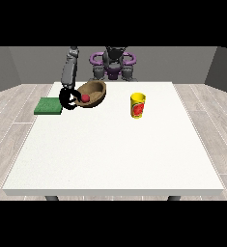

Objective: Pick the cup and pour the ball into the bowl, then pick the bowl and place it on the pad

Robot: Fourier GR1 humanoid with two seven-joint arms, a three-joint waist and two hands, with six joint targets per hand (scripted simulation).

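From the front, my black hand (68, 98) at the view's left curls round the rim of the tilted brown wooden bowl (93, 92), red ball (85, 98) inside, near the white table's (115, 149) far edge. The yellow cup (137, 105) stands emptied, I judge. Next: carry the bowl onto the flat green pad (48, 106) at the far-left corner.

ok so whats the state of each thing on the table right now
bowl: tilted, held at its rim
ball: inside the bowl
cup: upright, standing alone
pad: flat, nothing on it
robot hand at the view's left: curled round the bowl's rim
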